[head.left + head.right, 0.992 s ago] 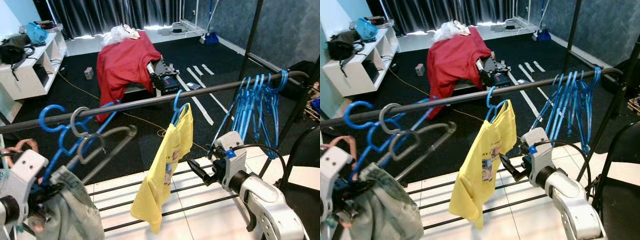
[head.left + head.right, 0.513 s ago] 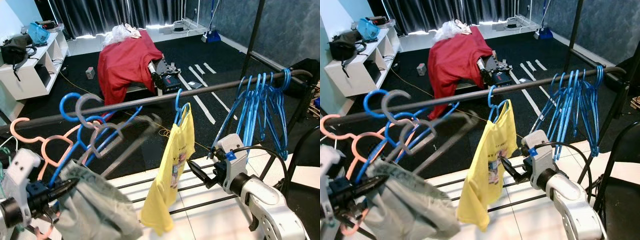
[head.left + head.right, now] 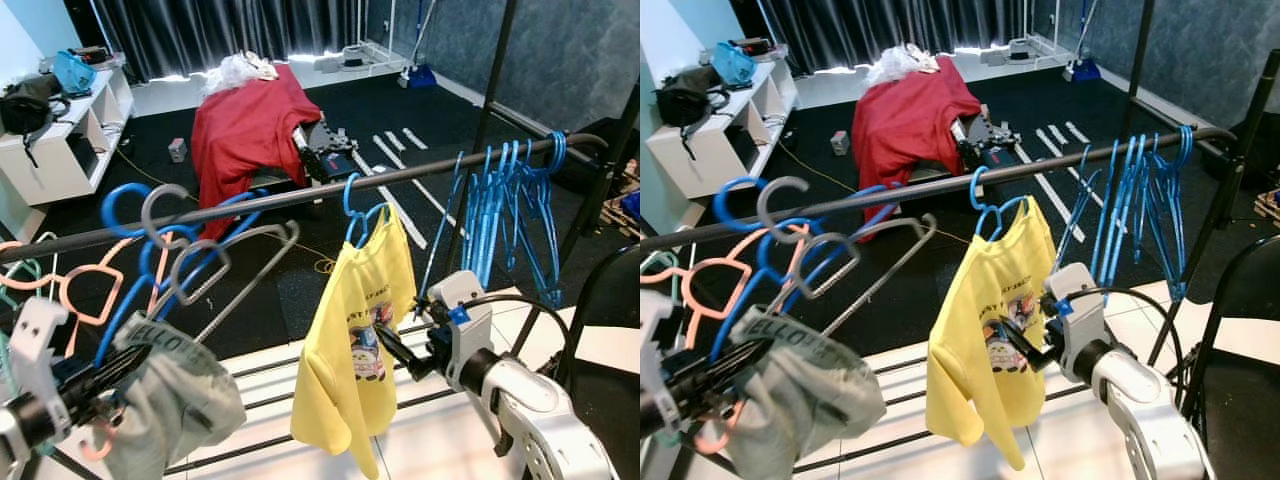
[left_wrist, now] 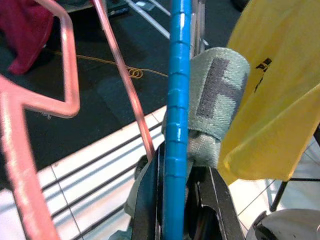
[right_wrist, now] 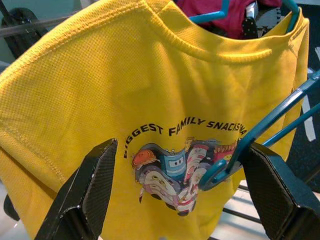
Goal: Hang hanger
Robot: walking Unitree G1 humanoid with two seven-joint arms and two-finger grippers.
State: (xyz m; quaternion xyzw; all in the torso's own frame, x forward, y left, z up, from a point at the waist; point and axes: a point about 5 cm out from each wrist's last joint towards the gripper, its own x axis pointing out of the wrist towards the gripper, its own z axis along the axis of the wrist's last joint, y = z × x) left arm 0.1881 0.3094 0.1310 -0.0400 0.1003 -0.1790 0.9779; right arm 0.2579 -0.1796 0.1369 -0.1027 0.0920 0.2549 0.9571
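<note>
We are at the hanging step: the left gripper (image 4: 182,200) pinches the blue plastic hanger (image 4: 178,100) beside a grey-green garment (image 3: 175,395), just below the dark metal rail (image 3: 300,197). The right gripper (image 5: 180,190) is spread before the yellow printed T-shirt (image 3: 355,350). Next, we lift the hook over the rail

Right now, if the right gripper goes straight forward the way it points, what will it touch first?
Most likely the yellow T-shirt: the open right gripper points at its printed front, though the gap is hard to judge.

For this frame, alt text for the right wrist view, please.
A yellow T-shirt with a cartoon print hangs close ahead, framed by the right end effector, whose black fingers are spread open. A blue hanger crosses near one finger.
</note>
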